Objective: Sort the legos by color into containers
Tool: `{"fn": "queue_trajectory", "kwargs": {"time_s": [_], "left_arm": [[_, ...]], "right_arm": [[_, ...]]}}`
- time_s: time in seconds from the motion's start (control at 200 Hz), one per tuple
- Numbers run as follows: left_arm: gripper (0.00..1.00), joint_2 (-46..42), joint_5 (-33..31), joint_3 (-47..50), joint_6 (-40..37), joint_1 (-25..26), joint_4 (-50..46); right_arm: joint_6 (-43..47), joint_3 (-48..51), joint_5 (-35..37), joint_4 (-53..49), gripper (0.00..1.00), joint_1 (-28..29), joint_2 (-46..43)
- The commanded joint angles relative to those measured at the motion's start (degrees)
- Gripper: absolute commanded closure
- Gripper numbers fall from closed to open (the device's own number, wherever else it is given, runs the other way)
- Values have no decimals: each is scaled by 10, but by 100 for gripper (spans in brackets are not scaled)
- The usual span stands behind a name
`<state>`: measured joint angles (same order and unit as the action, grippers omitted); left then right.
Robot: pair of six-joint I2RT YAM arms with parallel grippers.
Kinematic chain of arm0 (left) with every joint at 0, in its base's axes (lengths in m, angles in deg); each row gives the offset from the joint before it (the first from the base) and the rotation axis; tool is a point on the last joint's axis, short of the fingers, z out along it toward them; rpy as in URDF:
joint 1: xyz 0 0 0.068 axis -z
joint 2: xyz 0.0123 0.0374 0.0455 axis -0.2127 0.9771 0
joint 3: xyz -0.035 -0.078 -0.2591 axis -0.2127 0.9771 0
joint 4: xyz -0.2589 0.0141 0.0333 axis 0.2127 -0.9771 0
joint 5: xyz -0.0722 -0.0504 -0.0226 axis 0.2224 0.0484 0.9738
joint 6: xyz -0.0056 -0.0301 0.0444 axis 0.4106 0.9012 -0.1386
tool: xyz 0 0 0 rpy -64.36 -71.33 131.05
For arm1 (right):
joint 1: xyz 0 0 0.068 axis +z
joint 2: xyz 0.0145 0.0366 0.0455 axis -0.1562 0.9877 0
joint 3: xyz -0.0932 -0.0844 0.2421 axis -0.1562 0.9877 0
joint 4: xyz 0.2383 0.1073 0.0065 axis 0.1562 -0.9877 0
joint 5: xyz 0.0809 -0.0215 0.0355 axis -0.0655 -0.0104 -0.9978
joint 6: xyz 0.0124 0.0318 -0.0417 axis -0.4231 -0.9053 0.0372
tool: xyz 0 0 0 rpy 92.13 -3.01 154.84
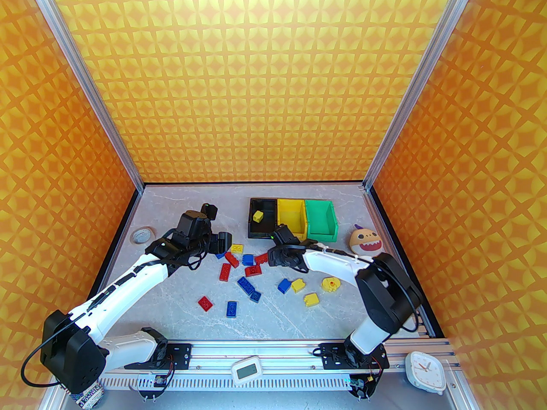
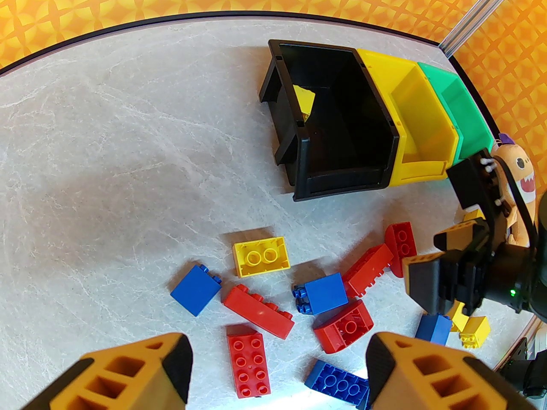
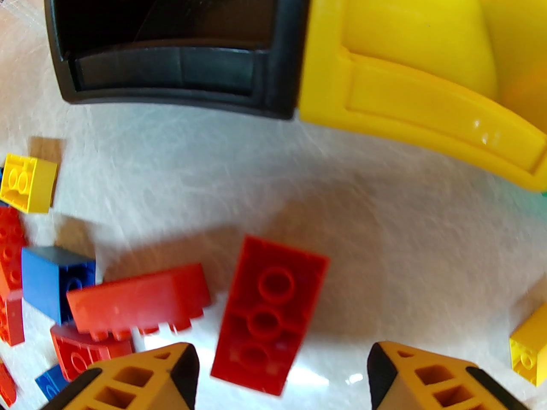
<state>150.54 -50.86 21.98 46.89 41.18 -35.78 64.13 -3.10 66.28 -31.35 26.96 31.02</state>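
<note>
Plush monster, tape roll & clock

Bright, even light, soft shadows. Motion blur smears the red oblong plastic brick in the right wrist view; glare whitens the pale marbled surface. Wrist views bow at edges.

Black bin, holding one yellow brick. Yellow bin against its side; green bin next along. Loose legos before the black bin: red, blue, yellow. Table: pale grey, marble-veined. Walls: orange, yellow star lattice. Plush: orange, purple tuft.
</note>
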Motion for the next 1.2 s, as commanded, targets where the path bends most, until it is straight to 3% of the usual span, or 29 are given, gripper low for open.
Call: {"fn": "queue_trajectory", "kwargs": {"time_s": [0.0, 0.265, 0.64, 0.905, 1.195], "left_arm": [[29, -5, -16, 5, -7, -3, 1], [29, -8, -16, 4, -8, -3, -1], [29, -19, -16, 6, -5, -3, -3], [30, -19, -16, 5, -1, -3, -2], [30, -37, -15, 2, -1, -2, -12]], "right_arm": [[-7, -20, 25, -5, 34, 4, 22], [-6, -35, 26, -5, 41, 4, 51], [6, -37, 18, -9, 60, 4, 50], [12, -26, 29, -25, 68, 4, 1], [44, -42, 64, -74, 68, -1, -85]]}}
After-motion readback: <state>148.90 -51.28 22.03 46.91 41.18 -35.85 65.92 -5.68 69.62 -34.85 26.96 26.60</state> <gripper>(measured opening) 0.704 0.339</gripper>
